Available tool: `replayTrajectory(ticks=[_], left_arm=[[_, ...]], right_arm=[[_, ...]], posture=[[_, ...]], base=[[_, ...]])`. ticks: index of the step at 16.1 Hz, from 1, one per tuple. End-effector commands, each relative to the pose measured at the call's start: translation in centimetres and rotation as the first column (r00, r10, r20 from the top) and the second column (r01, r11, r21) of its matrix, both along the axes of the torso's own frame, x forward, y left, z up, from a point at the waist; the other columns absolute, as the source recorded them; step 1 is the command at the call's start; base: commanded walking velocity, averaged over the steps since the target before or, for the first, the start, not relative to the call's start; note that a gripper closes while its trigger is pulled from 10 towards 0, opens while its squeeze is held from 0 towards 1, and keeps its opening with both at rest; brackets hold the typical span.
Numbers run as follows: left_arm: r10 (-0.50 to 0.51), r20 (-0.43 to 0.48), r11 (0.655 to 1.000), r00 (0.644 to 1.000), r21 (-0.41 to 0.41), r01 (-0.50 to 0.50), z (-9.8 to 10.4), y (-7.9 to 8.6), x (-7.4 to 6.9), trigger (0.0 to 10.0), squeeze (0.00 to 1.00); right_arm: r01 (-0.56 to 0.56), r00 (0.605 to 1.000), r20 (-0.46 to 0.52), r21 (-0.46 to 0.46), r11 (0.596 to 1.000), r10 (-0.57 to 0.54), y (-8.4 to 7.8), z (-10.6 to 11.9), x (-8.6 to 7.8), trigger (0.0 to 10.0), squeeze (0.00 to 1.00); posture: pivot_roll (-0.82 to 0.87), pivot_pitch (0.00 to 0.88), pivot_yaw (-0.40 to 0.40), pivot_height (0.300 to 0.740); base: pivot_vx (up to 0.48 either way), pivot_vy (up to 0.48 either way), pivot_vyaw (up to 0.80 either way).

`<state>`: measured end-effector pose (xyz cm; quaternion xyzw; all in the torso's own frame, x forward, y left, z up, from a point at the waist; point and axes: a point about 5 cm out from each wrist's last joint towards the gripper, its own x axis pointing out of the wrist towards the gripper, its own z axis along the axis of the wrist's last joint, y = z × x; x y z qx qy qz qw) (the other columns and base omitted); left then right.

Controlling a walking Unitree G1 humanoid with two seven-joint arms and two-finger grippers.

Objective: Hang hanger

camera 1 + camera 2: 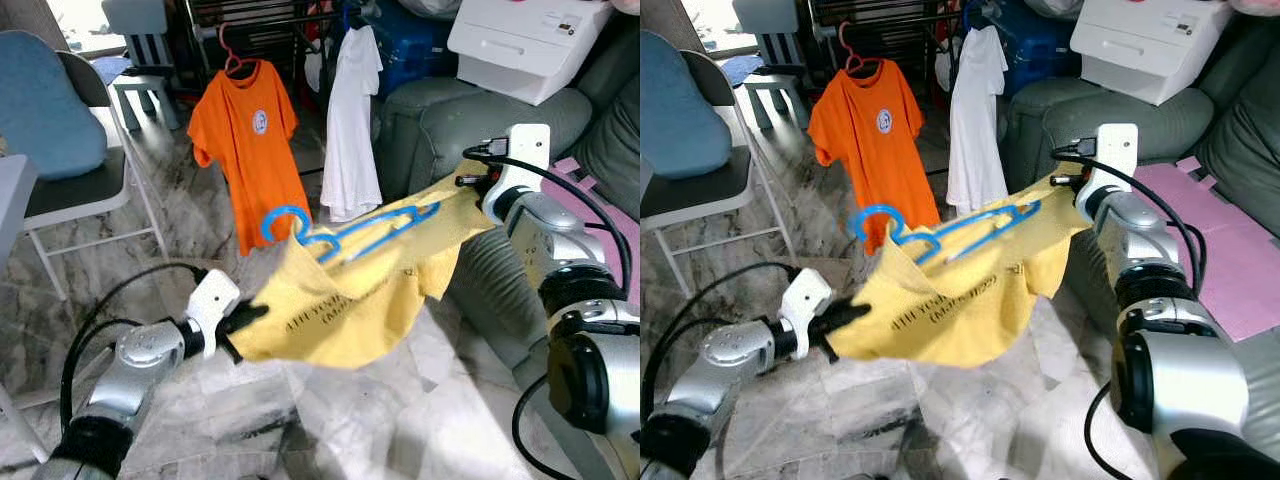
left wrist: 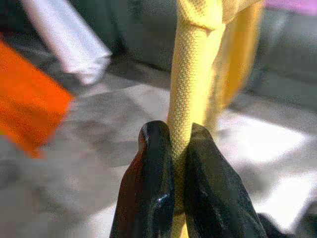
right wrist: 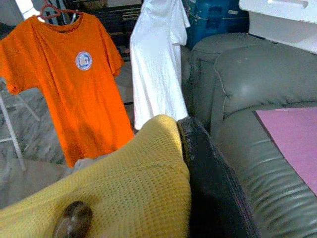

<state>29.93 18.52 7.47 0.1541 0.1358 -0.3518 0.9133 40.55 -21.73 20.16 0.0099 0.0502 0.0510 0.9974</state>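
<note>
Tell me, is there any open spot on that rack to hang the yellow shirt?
A gap shows between the orange T-shirt and the white shirt. Right of the white shirt it is crowded by the grey sofa. Both grippers, left and right, hold the yellow shirt with the blue hanger.

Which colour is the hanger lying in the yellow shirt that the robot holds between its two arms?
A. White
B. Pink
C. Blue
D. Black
C: the hanger resting in the yellow shirt is blue, its hook curling up near the shirt's collar; the left gripper and the right gripper each clamp an end of the shirt.
</note>
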Motion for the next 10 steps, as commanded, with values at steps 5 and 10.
replayTrajectory(ticks=[5, 10], left_arm=[[0.235, 0.07, 0.963, 0.969, 0.12, -0.242, -1.3, 1.8, 0.7, 10.0, 0.0], [0.227, 0.095, 0.958, 0.969, 0.156, -0.24, -2.0, 0.2, 1.0, 10.0, 0.0]], right_arm=[[0.037, 0.982, 0.186, -0.007, 0.999, -0.036, 1.4, 3.7, 0.8, 0.0, 0.0], [-0.02, 0.985, 0.17, 0.039, 0.999, 0.013, 4.9, 2.6, 1.1, 0.0, 0.0]], posture=[[-0.15, 0.029, -0.004, 0.74], [-0.15, 0.023, -0.006, 0.74]], base=[[0.0, 0.0, 0.0], [0.0, 0.0, 0.0]])
